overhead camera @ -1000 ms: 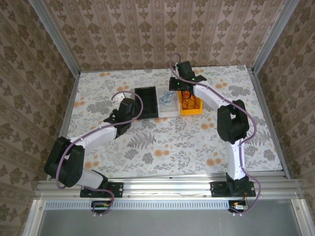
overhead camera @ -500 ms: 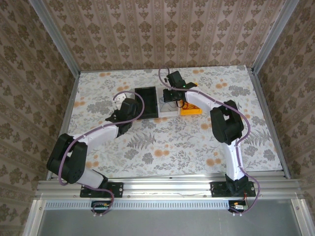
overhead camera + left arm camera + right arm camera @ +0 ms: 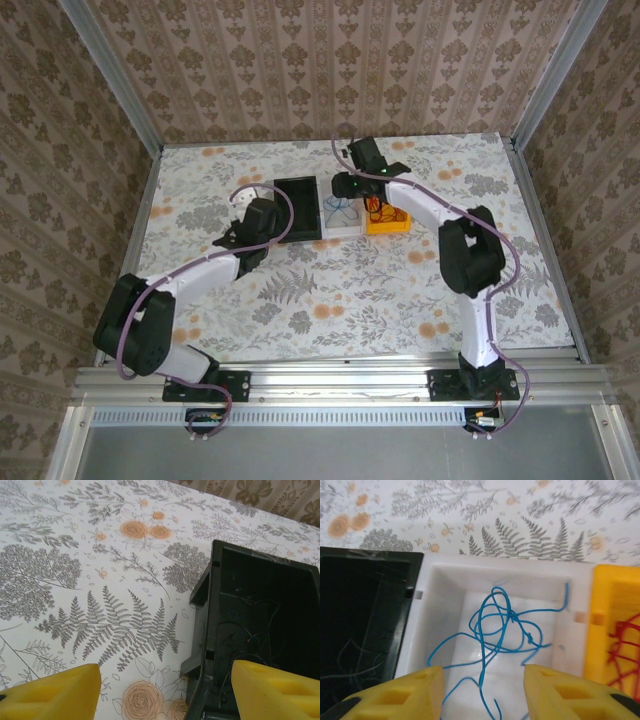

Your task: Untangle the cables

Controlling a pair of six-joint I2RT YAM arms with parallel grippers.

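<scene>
Three bunches of cables lie in three bins set side by side. The blue cable point(image 3: 505, 625) is a loose tangle in the white bin point(image 3: 445, 580). The red cable point(image 3: 625, 645) is in the yellow bin point(image 3: 615, 595), and thin dark cables point(image 3: 255, 640) lie in the black bin point(image 3: 210, 610). My right gripper point(image 3: 482, 680) hangs open just above the blue cable, and one strand runs loose between its fingers. My left gripper point(image 3: 165, 695) is open, straddling the black bin's left wall and holding nothing.
From above, the black bin point(image 3: 298, 208), white bin point(image 3: 342, 225) and yellow bin point(image 3: 388, 226) stand in a row at the middle back of the flowered table point(image 3: 400, 290). Patterned walls and metal rails point(image 3: 545, 240) enclose the table.
My right gripper has stayed at the white bin, and its jaws have gone from shut to open. The left arm has stayed put.
</scene>
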